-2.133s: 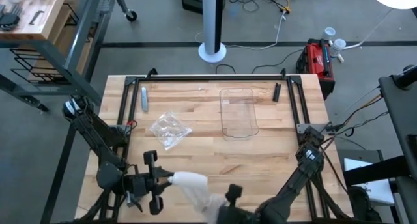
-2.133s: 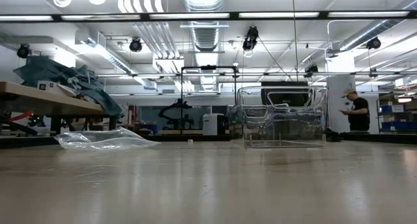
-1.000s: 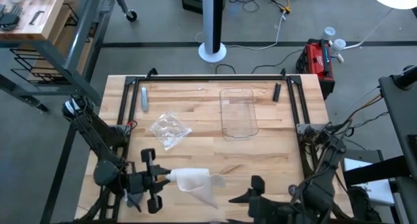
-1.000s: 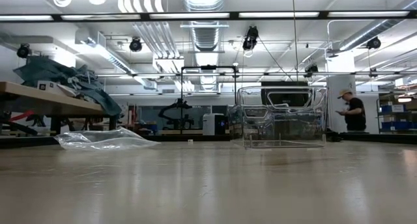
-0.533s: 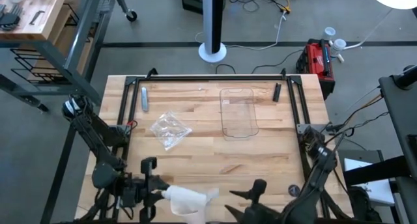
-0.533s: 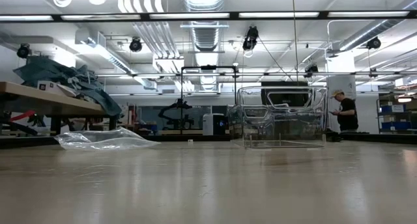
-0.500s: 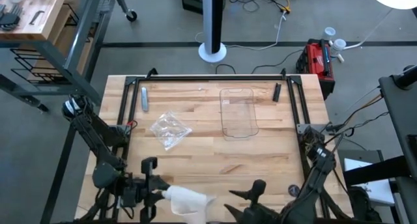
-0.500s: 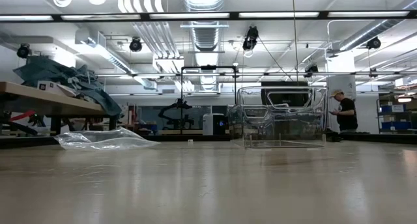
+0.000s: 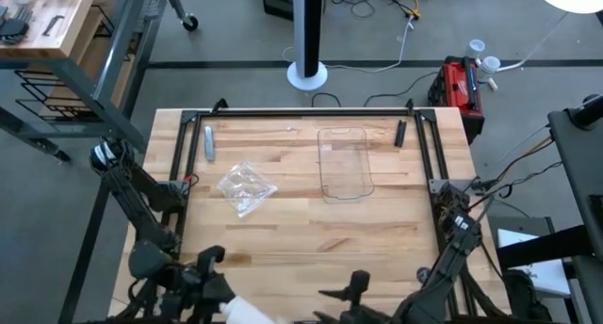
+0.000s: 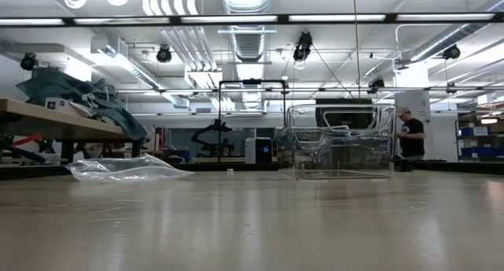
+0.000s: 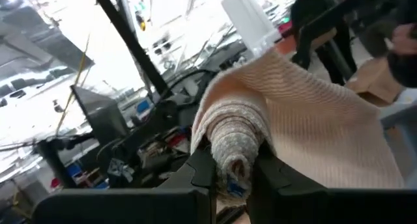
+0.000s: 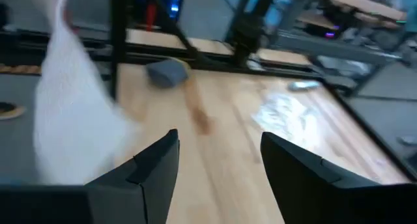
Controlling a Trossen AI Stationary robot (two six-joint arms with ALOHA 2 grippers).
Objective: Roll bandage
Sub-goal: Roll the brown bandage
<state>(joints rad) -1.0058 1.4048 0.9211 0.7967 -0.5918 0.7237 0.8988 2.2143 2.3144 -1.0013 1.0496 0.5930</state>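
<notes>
The bandage (image 11: 293, 120) is a partly rolled strip of ribbed whitish cloth. Its rolled end sits between the fingers of my left gripper (image 11: 234, 168), and its loose part fans out beyond them. In the high view only a white bit of the bandage (image 9: 243, 311) shows at the table's near edge, beside my left gripper (image 9: 222, 298). My right gripper (image 9: 352, 299) stands open at the near edge, to the right of the bandage and apart from it. The right wrist view shows the bandage (image 12: 71, 120) as a white blur beyond my right gripper (image 12: 218, 152). My left gripper pinches the bandage's rolled end (image 11: 236, 142) between its two fingers (image 11: 203, 172), one on each side of the roll. The loose cloth (image 11: 326, 133) spreads out from the roll, away from the fingers. Whether it rests on the table does not show.
A crumpled clear plastic wrapper (image 9: 246, 187) lies left of the table's middle. A clear plastic tray (image 9: 346, 164) stands toward the far side. A grey object (image 9: 208, 141) lies at the far left, inside the black frame (image 9: 301, 113). A person (image 10: 409, 137) stands far off in the room.
My left gripper has drawn back toward the table's near edge with the bandage, which has left the table's near middle and now shows only at the picture's bottom edge. My right gripper, open throughout, has shifted slightly toward the left along the near edge.
</notes>
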